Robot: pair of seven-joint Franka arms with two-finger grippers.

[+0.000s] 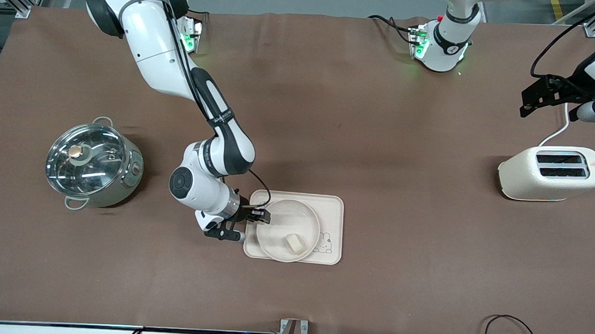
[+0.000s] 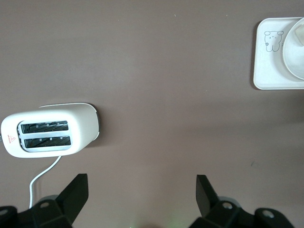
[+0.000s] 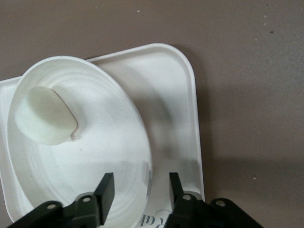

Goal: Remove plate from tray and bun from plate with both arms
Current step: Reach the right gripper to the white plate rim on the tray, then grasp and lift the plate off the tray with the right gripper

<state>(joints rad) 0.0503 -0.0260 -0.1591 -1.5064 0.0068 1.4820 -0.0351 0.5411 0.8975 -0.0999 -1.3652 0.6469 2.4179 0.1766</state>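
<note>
While the round cream-beige plate (image 1: 288, 230) is lying on the flat rectangular cream tray (image 1: 332, 204), holding the small pale bun (image 1: 295, 243), the right gripper (image 1: 262, 216) is straddling its rim toward the right arm's end, fingers not yet clamped. Over bare table near the cream toaster (image 1: 551, 173), the left gripper (image 2: 140, 190) is waiting, released.

a brown table (image 1: 330, 113) fills the frame. directly on it: a lidded steel pot (image 1: 92, 164) at middle left, the tray (image 1: 332, 229) at lower centre, a cream toaster (image 1: 551, 173) at middle right.
</note>
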